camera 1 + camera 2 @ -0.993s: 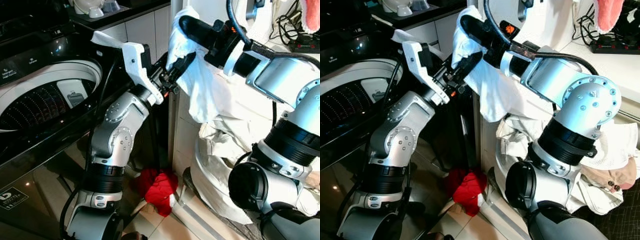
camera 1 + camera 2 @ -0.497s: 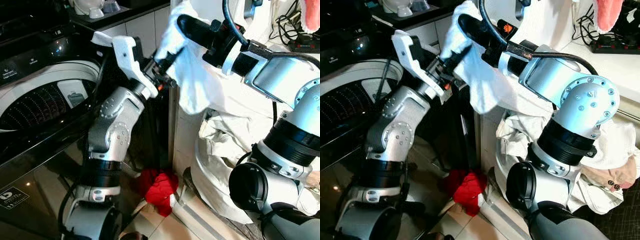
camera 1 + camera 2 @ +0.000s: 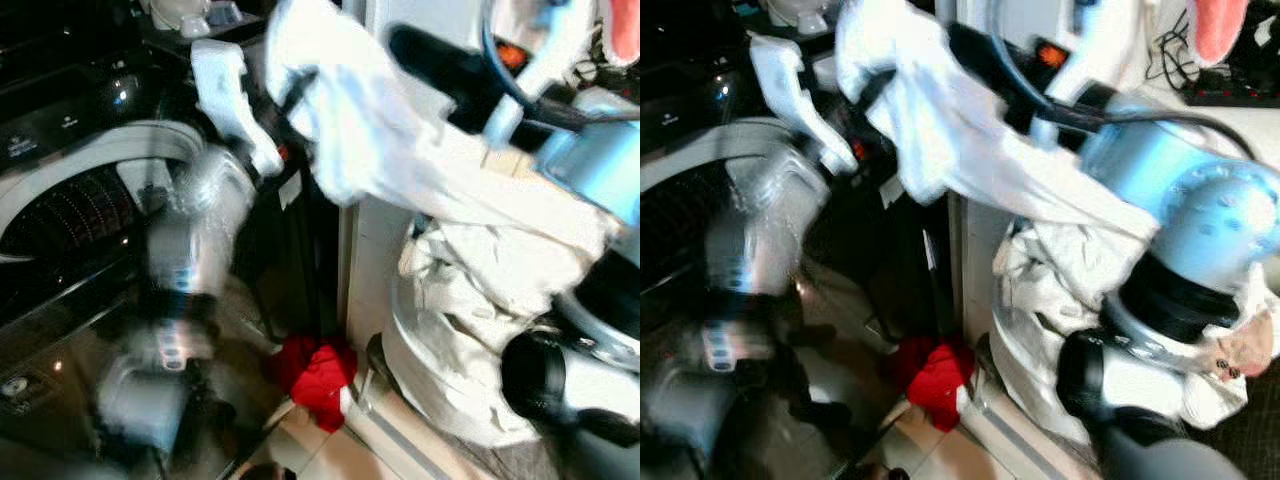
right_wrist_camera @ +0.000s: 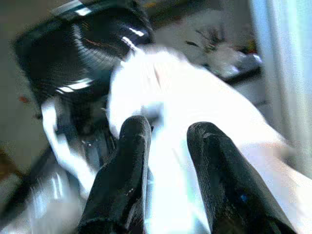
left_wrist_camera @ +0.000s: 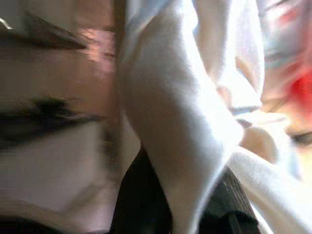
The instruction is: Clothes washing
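Since a second ago, my left arm has swung the white cloth garment (image 3: 360,140) leftward, from beside the cupboard edge to a spot nearer the washing machine, and the head views are now smeared with motion blur.

My right gripper (image 4: 168,131) is up high beside the garment, not holding it. In the right wrist view its two black fingers (image 4: 129,161) stand slightly apart with white fabric beyond them, so they are not clamped on the cloth. The cloth stretches past below my right forearm.

My left gripper (image 3: 285,100) holds up the upper left edge of the same garment. Its fingers are clamped on the cloth. The left wrist view is a close fold of white cloth.

To my left sits the top-loading washing machine (image 3: 90,190), black-bodied with a pale round rim and an open dark drum. A heap of white laundry (image 3: 470,320) fills a basket at my right. A red crumpled cloth (image 3: 315,372) lies on the tiled floor between them.
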Controlling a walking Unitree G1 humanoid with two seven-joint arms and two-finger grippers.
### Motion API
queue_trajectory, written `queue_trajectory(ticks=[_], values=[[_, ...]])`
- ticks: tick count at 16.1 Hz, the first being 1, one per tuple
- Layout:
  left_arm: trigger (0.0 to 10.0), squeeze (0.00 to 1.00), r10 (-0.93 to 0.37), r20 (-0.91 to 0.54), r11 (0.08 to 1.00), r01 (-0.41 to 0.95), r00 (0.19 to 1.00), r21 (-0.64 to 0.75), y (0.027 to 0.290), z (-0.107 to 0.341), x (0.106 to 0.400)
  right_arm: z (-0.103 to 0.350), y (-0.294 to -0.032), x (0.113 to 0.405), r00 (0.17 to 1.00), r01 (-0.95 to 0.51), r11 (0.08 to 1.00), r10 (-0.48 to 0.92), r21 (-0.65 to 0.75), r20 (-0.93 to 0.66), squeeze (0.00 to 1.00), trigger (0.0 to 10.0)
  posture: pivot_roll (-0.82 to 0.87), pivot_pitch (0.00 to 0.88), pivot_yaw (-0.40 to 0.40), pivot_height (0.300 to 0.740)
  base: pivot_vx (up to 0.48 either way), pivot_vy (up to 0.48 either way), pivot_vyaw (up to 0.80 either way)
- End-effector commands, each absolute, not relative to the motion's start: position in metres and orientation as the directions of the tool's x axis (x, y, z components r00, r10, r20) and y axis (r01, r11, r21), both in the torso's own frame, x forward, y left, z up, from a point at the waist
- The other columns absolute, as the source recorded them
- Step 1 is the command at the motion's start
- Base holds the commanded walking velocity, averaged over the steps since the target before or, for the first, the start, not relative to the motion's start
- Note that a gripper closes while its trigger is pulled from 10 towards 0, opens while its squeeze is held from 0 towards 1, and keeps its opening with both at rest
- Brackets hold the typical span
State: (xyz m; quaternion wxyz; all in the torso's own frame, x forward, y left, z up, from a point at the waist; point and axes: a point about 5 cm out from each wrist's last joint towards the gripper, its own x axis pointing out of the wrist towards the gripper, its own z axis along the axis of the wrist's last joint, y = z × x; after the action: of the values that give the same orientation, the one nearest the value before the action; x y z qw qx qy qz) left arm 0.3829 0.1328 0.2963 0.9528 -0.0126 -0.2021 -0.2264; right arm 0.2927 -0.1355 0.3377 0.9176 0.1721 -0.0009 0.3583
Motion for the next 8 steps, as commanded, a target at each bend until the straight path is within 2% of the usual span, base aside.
queue_trajectory(ticks=[1, 3, 4, 5, 8], values=[[0.0, 0.0, -0.345, 0.507, 0.939, 0.292, 0.79, 0.183, 0.149, 0.343, 0.389, 0.339, -0.137, 0.29, 0.743, -0.662, 0.693, 0.658, 0.285, 0.126, 0.0, 10.0, -0.03, 0.0, 0.057, 0.74, 0.0, 0.0, 0.0], [0.0, 0.0, -0.192, 0.697, 0.931, -0.097, 0.691, 0.352, 0.173, 0.449, 0.38, 0.333, -0.141, 0.291, 0.768, -0.634, 0.731, 0.635, 0.252, 0.09, 0.0, 10.0, -0.04, 0.0, 0.081, 0.74, 0.0, 0.0, 0.0], [0.0, 0.0, -0.161, 0.735, 0.911, -0.187, 0.658, 0.367, 0.177, 0.465, 0.374, 0.331, -0.14, 0.291, 0.77, -0.631, 0.736, 0.632, 0.246, 0.086, 0.0, 10.0, -0.04, 0.0, 0.093, 0.74, 0.0, 0.0, 0.0], [0.0, 0.0, -0.106, 0.787, 0.862, -0.34, 0.607, 0.377, 0.183, 0.485, 0.365, 0.329, -0.138, 0.289, 0.773, -0.629, 0.742, 0.629, 0.233, 0.082, 0.0, 10.0, -0.06, 0.0, 0.113, 0.74, 0.0, 0.0, 0.0], [0.0, 0.0, -0.069, 0.781, 0.602, -0.598, 0.621, 0.529, 0.187, 0.474, 0.375, 0.321, -0.133, 0.283, 0.774, -0.628, 0.746, 0.629, 0.22, 0.079, 0.0, 10.0, -0.08, 0.0, 0.139, 0.74, 0.0, 0.0, 0.0]])
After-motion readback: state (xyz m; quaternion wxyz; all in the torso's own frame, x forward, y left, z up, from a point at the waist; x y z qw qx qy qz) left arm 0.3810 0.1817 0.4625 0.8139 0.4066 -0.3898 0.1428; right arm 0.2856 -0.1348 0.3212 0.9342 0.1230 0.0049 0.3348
